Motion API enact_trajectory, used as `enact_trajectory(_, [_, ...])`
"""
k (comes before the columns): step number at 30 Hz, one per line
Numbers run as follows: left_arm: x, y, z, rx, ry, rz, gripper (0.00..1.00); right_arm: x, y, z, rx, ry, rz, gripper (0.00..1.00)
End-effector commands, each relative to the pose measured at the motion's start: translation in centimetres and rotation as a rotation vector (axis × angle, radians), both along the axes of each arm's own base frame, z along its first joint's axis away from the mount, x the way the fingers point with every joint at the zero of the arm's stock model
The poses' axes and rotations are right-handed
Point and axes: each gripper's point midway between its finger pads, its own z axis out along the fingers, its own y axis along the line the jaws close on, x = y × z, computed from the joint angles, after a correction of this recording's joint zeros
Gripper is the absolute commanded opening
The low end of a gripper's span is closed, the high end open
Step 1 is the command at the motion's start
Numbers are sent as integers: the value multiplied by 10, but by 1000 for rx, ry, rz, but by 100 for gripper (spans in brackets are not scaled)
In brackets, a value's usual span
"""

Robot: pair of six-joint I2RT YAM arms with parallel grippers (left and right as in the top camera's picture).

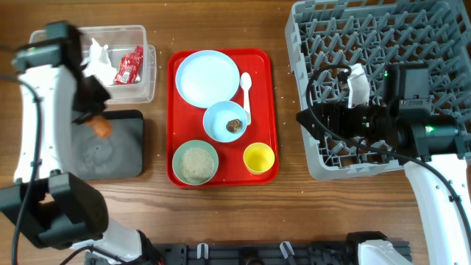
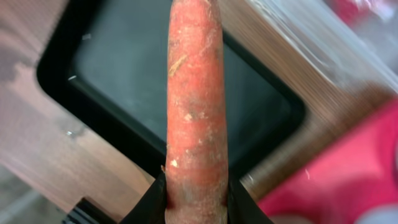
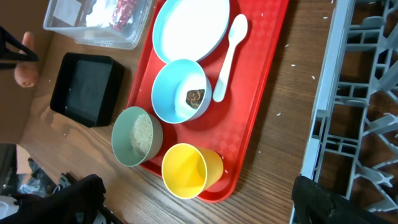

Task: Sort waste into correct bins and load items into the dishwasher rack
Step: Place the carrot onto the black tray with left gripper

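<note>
Your left gripper (image 2: 196, 202) was clenched on the thick end of the orange carrot (image 2: 196, 106), which hung over the black tray (image 2: 56, 68) on the desk. You were mid-sort, and I judge the next move called for lowering and letting go inside that tray. Beyond it, the clear tub (image 1: 143, 81) held the tissue (image 1: 99, 59) and the red wrapper (image 1: 129, 66). Your right gripper (image 1: 303, 119) was spread and empty at the edge of the dishwasher rack (image 1: 441, 29).

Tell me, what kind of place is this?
Likely a robotics lab's mock dish-clearing station: on a wooden table sit a red tray of used dishes, a grey dishwasher rack, and a clear tub and black tray for waste.
</note>
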Motion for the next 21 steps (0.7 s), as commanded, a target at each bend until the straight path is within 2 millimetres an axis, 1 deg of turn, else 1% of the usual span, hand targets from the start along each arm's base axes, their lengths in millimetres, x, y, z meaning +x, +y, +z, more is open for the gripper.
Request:
enact_trajectory(1, [-18,38,-31,-44,-46,282,10,3,0,5,-16,-30,11,100])
enact_trajectory(2, [-20,42,-47,-77,-62,321,10,3,0,5,-16,-30,11,100])
enact_trajectory(5, [-27,44,-88,-146,-87,367,11,3,0,5,-15,-28,10,100])
enact_trajectory(6, [-31,44,-100,-145,-85,372,13,3,0,5,-14,-28,10,100])
enact_trajectory(7, [-35,44,-111,-144,-86,376,18,3,0,5,-15,-28,10,100])
enact_trajectory(8, [-37,43,-119,-142,-85,376,26,3,0,5,-14,-28,10,100])
enact_trajectory(9, [-38,42,-123,-141,-88,376,41,3,0,5,-15,-28,10,100])
enact_trajectory(10, [-38,42,-124,-141,-90,375,63,2,0,5,-15,-25,10,100])
enact_trajectory(11, [-37,42,-124,-146,-93,369,74,2,0,5,-15,-24,10,100])
enact_trajectory(12, [-35,43,-121,-145,-102,362,83,1,0,4,-15,-20,10,100])
enact_trajectory(13, [-32,44,-116,-144,-108,357,87,1,0,4,-15,-17,10,100])
enact_trajectory(14, [-27,45,-107,-146,-118,335,89,0,0,3,-15,-13,10,100])
enact_trajectory(15, [-19,47,-88,-147,-145,313,90,0,0,3,-15,-12,10,100])
enact_trajectory(16, [-10,45,-69,-165,-180,277,90,0,0,3,-15,-13,10,100])
enact_trajectory(17, [1,38,-50,-200,-227,209,90,0,0,3,-15,-13,10,99])
enact_trajectory(18, [11,27,-34,-239,-274,123,90,0,0,4,-15,-15,10,100])
enact_trajectory(19, [23,12,-16,-279,-329,21,90,1,0,4,-15,-18,10,100])
enact_trajectory(20, [32,-10,4,-313,-385,-112,92,2,0,5,-14,-24,9,100])
enact_trajectory(21, [36,-33,16,-322,-413,-223,92,3,0,5,-12,-25,6,100])
